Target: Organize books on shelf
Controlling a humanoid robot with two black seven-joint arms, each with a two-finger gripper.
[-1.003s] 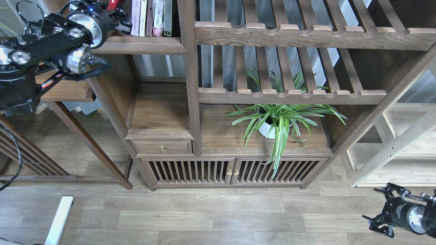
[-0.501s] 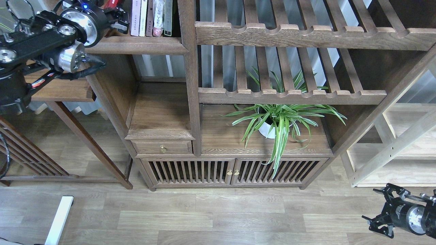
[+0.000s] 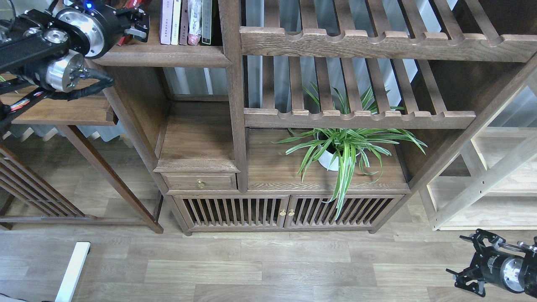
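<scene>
At the top left is the shelf (image 3: pixel 168 55), a dark-brown board with a thick rounded lip. Several thin books (image 3: pixel 184 21) stand upright on it against the right post, the leftmost a pale pink one (image 3: pixel 166 21). My left gripper (image 3: pixel 139 24) hovers over the shelf's left end, just left of the standing row. It is shut on a red book (image 3: pixel 133 3), which shows only as red slivers above and below the fingers. My right gripper (image 3: pixel 463 262) hangs low at the bottom right over the floor, open with nothing in it.
Slatted racks with scalloped rails (image 3: pixel 361 42) fill the bays to the right. A potted spider plant (image 3: pixel 342 147) sits on the cabinet top (image 3: pixel 277 176). A small side table (image 3: pixel 63 111) stands under my left arm. A paler wood unit (image 3: pixel 495 184) is at the right.
My left arm has swung left and slightly up, carrying the red book away from the standing row. My right gripper has sunk a little lower.
</scene>
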